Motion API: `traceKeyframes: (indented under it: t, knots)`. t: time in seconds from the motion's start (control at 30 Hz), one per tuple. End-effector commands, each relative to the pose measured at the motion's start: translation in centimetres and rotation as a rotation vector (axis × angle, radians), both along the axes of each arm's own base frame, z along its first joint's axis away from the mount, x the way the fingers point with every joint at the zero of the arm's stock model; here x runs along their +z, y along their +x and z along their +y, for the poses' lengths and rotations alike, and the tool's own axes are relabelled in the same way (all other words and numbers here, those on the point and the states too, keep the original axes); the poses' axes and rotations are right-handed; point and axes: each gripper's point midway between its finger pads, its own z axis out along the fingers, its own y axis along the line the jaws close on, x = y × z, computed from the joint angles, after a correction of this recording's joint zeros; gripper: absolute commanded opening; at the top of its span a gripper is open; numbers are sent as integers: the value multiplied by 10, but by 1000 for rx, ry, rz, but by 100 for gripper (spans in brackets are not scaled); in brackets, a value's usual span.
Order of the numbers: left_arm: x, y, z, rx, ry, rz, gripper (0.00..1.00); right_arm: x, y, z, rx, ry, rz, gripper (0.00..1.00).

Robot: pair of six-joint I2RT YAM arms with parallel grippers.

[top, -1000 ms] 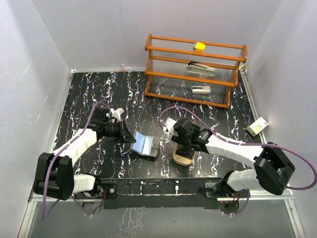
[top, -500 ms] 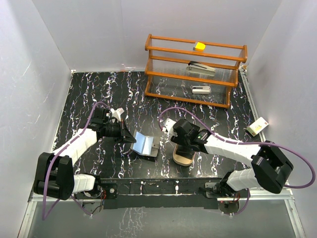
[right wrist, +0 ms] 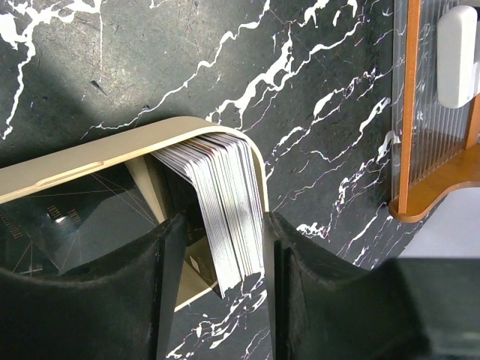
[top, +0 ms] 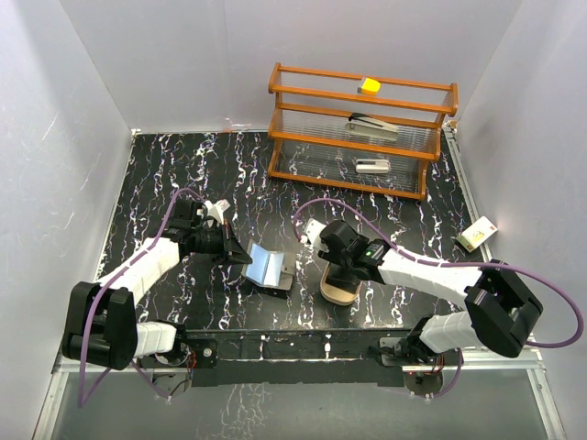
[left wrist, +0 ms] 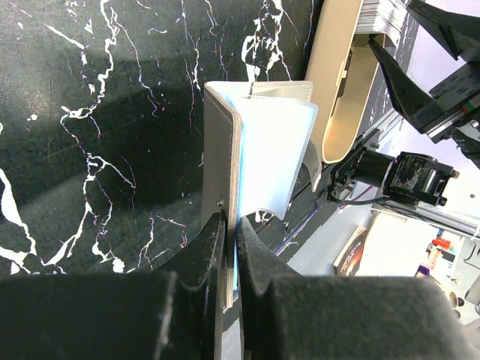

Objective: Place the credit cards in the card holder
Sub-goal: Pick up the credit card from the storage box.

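Change over the last second: the right gripper point(top: 337, 259) has closed partway over the tan wooden tray point(top: 338, 292), its forearm edging left. Nothing else has moved.

- In the right wrist view its fingers point(right wrist: 169, 255) stand spread on either side of the stack of credit cards point(right wrist: 229, 180). One pad is close against the pack and there is a gap on the other side, so it is not yet closed on any card.
- Left gripper point(left wrist: 234, 225): clenched on one grey leaf of the card holder point(left wrist: 219, 150), as before.

Reading: the pick is only being lined up. The stack is still in the tray.

Orientation:
- Card holder: propped on edge just beside the tray and splayed in a V. The open side is turned toward the right arm. The held leaf's long axis runs along the left gripper's reach, toward the tray.
- A pale blue card point(left wrist: 276, 157) lies against the inner face. I cannot tell whether it is in a slot.
- Cards: on edge, leaning and fanned, free edges up toward the wrist.
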Motion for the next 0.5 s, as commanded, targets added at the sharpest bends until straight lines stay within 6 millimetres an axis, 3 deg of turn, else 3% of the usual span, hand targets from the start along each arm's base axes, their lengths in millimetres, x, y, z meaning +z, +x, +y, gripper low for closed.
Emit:
traceKeyframes:
  t: [0.0, 0.3, 0.47]
  knots:
    - [9, -2, -5, -30, -32, -12, 0, 27, 13, 8, -7, 62, -86, 39]
    - [9, -2, -5, -27, -28, -11, 0, 30, 11, 12, 10, 96, -82, 25]
    - [7, -2, -4, -24, -25, -6, 0, 29, 9, 12, 14, 92, -68, 10]
